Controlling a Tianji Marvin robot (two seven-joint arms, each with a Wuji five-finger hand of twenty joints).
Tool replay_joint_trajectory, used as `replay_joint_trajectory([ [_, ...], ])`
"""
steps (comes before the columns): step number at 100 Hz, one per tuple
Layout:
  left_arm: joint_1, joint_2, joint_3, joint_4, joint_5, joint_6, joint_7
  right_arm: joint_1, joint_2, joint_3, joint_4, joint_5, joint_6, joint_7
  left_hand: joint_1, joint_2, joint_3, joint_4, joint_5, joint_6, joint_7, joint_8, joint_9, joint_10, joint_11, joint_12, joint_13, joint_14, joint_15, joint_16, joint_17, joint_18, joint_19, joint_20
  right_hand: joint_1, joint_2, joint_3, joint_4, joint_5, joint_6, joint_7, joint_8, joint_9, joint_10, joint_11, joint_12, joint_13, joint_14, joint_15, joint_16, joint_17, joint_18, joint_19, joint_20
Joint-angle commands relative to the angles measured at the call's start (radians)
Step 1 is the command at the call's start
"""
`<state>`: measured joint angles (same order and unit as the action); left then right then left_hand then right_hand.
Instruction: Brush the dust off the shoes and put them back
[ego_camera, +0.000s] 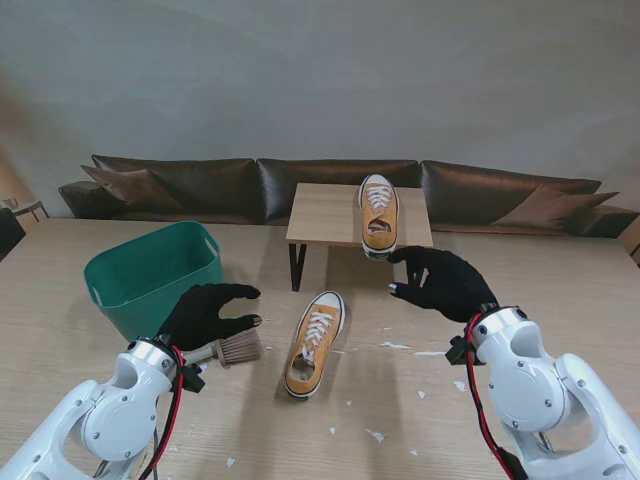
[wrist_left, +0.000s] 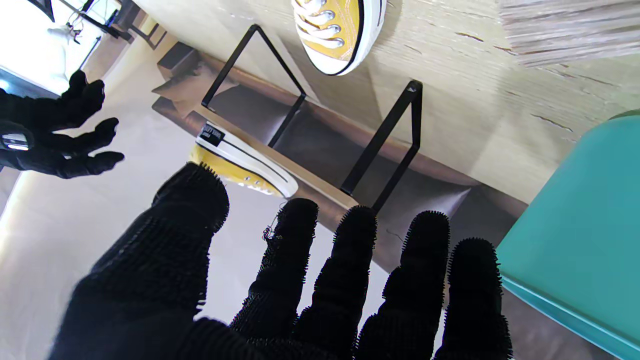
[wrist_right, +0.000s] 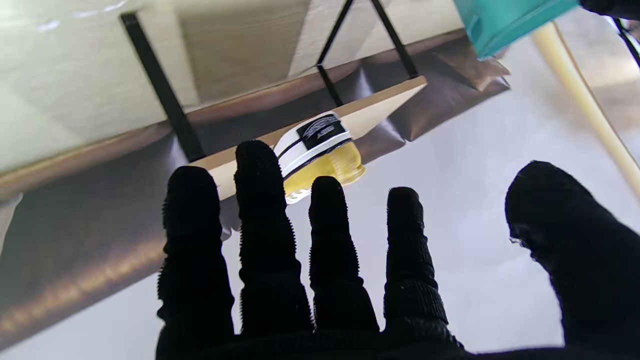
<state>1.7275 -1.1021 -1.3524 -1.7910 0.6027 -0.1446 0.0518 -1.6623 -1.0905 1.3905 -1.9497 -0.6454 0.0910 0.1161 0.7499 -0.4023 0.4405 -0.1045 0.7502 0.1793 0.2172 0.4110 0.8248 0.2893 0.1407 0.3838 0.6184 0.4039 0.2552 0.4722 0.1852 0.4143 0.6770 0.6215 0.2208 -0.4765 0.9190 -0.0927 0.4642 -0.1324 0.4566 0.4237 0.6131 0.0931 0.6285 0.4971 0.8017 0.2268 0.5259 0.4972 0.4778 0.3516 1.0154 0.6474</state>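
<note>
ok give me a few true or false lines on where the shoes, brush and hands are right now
1. One yellow canvas shoe sits on the small wooden stand. True.
2. The other yellow canvas shoe lies inside the green plastic bin. False: it lies on the table, right of the bin.
3. The left hand grips the wooden-handled brush. False: its fingers are spread and the brush lies on the table by it.
4. The right hand is open, holding nothing. True.
</note>
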Motion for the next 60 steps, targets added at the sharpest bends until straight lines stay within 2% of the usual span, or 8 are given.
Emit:
replay_joint_trajectory([
  [1, -0.005, -0.004, 0.006, 0.0, -0.009, 0.008, -0.029, 0.036, 0.008, -0.008, -0.029, -0.015, 0.024, 0.05, 0.028, 0.033, -0.018, 0.04, -0.004, 0.001, -0.013, -0.005, -0.02, 0.008, -0.009, -0.01, -0.04, 0.015, -0.018, -0.016, -0.015, 0.024, -0.028, 0.013, -0.026, -0.027, -0.041, 0.023, -0.056, -0.052, -0.033, 0.007, -0.035, -0.04, 0.025, 0.033, 0.021, -0.006, 0.04, 0.024, -0.091, -0.043, 0.062, 0.017],
  [12, -0.011, -0.004, 0.013, 0.006, -0.018, 0.014, -0.037, 0.101, 0.014, -0.054, -0.013, -0.124, 0.077, 0.064, 0.033, 0.036, -0.022, 0.041, -0.007, 0.004, -0.015, -0.006, -0.02, 0.012, -0.009, -0.009, -0.041, 0.017, -0.018, -0.015, -0.017, 0.025, -0.035, 0.016, -0.001, -0.067, -0.063, 0.019, -0.087, -0.092, -0.057, 0.022, -0.047, -0.054, 0.072, 0.067, 0.048, -0.025, 0.123, 0.057, -0.076, -0.048, 0.088, 0.018],
  [31, -0.019, -0.002, 0.02, 0.011, -0.021, 0.017, -0.045, 0.208, 0.014, -0.142, 0.059, -0.225, 0.15, 0.056, 0.035, 0.039, -0.029, 0.042, -0.002, 0.004, -0.014, -0.005, -0.013, 0.013, -0.006, -0.006, -0.039, 0.017, -0.017, -0.014, -0.015, 0.025, -0.042, 0.023, 0.044, -0.132, -0.064, 0.008, -0.101, -0.119, -0.07, 0.053, -0.051, -0.071, 0.125, 0.101, 0.085, -0.046, 0.18, 0.068, -0.052, -0.052, 0.11, 0.013],
  [60, -0.027, -0.001, 0.028, 0.017, -0.036, 0.028, -0.061, 0.359, 0.008, -0.261, 0.193, -0.308, 0.254, 0.031, 0.042, 0.045, -0.035, 0.044, -0.005, 0.009, -0.016, -0.006, -0.008, 0.023, -0.005, -0.002, -0.04, 0.018, -0.016, -0.013, -0.018, 0.027, -0.054, 0.033, 0.051, -0.223, 0.028, -0.019, -0.075, -0.115, -0.03, 0.129, -0.063, -0.084, 0.213, 0.165, 0.099, -0.079, 0.262, 0.09, -0.042, -0.064, 0.131, -0.001],
])
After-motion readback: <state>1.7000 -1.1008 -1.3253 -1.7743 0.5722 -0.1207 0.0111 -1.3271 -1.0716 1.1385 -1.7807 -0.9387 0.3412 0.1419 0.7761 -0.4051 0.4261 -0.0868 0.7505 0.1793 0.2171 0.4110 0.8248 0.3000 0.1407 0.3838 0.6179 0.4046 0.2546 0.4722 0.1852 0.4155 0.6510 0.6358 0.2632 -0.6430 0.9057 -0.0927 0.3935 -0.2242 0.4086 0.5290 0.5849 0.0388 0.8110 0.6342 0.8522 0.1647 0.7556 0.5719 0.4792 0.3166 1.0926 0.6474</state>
